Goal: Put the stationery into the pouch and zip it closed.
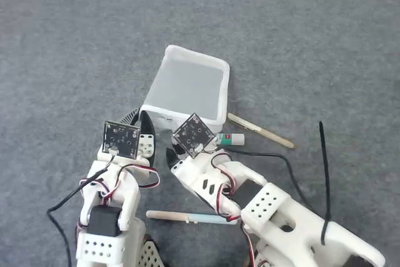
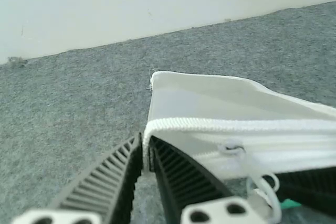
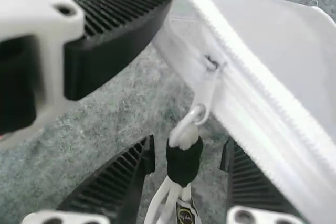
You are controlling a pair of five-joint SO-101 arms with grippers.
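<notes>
The white pouch (image 1: 187,85) lies mid-table, its zipper edge (image 2: 231,125) toward the arms. My left gripper (image 2: 145,142) is shut on the pouch's near left corner. My right gripper (image 3: 188,142) is open just beside it, and the zipper pull cord (image 3: 184,156) with its black knot hangs between the fingers. The zipper slider (image 3: 211,64) sits near the held corner. On the carpet outside the pouch lie a wooden stick (image 1: 261,131), a small glue stick (image 1: 231,139) and a long pencil (image 1: 187,217).
Grey carpet (image 1: 325,48) covers the table. A black cable (image 1: 324,154) runs along the right arm. The long pencil lies between the two arm bases. A pale wall (image 2: 131,3) rises behind the pouch.
</notes>
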